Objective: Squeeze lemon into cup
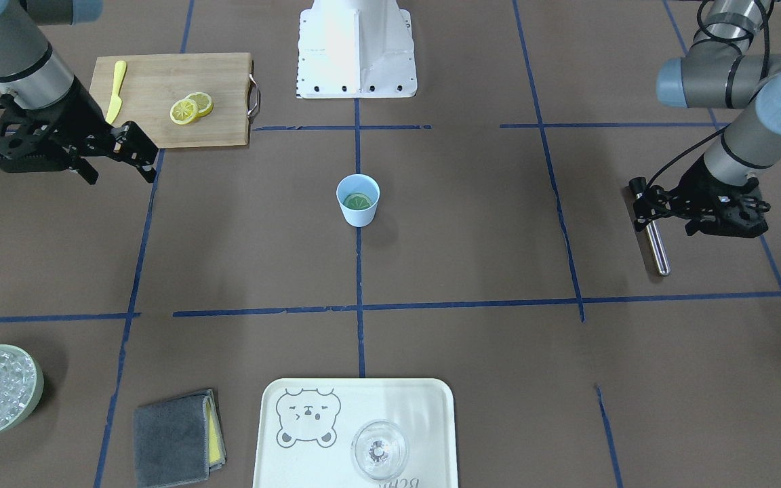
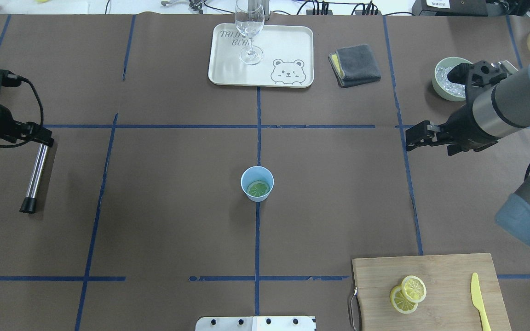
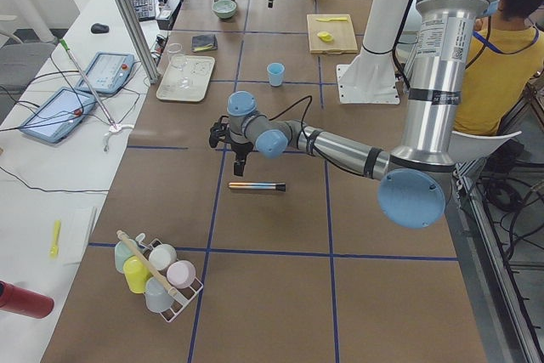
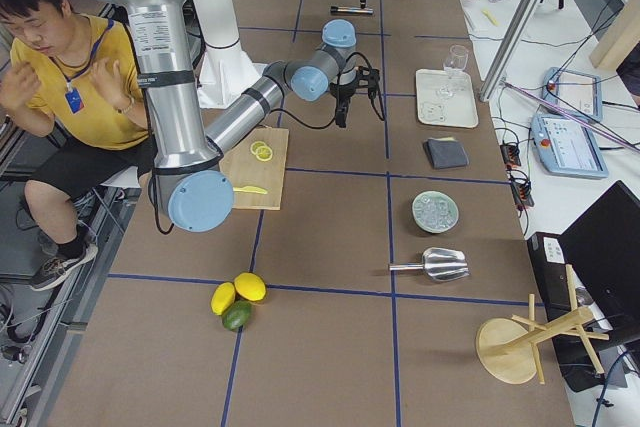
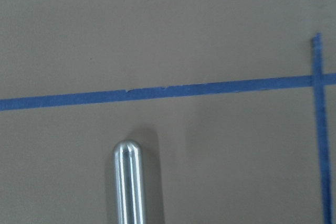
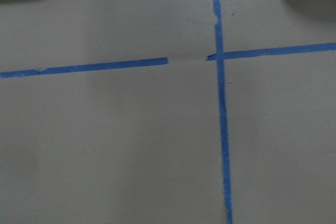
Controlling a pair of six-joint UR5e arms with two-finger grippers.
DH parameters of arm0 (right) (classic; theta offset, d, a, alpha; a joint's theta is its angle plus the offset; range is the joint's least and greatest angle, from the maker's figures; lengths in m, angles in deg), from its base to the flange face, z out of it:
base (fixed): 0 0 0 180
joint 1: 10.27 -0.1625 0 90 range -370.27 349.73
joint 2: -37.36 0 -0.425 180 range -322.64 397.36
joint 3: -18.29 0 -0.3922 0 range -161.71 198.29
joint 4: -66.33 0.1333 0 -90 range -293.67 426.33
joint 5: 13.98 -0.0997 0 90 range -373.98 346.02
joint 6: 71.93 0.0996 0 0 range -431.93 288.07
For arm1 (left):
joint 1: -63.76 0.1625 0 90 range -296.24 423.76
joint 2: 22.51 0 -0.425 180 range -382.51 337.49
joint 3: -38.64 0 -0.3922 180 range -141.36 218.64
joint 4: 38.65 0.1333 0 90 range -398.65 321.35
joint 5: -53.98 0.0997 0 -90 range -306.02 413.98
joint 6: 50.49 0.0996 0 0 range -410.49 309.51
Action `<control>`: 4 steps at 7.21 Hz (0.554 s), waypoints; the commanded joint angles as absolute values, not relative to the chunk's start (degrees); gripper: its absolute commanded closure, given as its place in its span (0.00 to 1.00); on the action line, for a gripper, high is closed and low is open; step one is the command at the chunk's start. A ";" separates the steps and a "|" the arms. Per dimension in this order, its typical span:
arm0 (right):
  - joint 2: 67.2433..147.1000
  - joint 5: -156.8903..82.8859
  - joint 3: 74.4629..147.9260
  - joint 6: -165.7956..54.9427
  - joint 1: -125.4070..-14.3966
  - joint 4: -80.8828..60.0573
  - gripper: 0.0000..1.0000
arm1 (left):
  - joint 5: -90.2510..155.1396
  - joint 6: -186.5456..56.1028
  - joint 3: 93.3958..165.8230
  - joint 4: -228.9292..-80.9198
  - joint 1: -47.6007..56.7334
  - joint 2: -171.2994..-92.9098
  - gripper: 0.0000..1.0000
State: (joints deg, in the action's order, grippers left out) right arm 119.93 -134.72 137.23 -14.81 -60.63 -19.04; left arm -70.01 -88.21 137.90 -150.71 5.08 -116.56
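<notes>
the lime slice lies flat in the bottom of the cup, which stands upright on a blue tape line at the centre of the front-facing frame, well apart from both arms. the right gripper, at the left of that frame just beside the lower corner of the cutting board, hangs with its fingers spread wide and nothing between them. the left gripper, near the right edge, is spread and empty too (the steel rod lies on the table under it, and the left side view shows a gap between them). two other slices overlap on the board, with a yellow knife near them.
</notes>
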 commanded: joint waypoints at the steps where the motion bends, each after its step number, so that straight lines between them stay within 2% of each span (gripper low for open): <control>1: 122.26 -138.49 132.40 -28.71 -68.23 -19.18 0.00 | -70.47 -76.22 139.45 -150.53 -3.69 -112.96 0.00; 4: 127.69 -143.26 127.54 -49.19 -81.33 -19.01 0.00 | -77.29 -65.54 135.34 -150.62 -16.60 -112.51 0.00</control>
State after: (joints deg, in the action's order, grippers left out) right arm 124.79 -141.73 129.07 -41.10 -75.49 -19.15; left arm -73.47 -69.14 137.40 -150.50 -10.59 -112.67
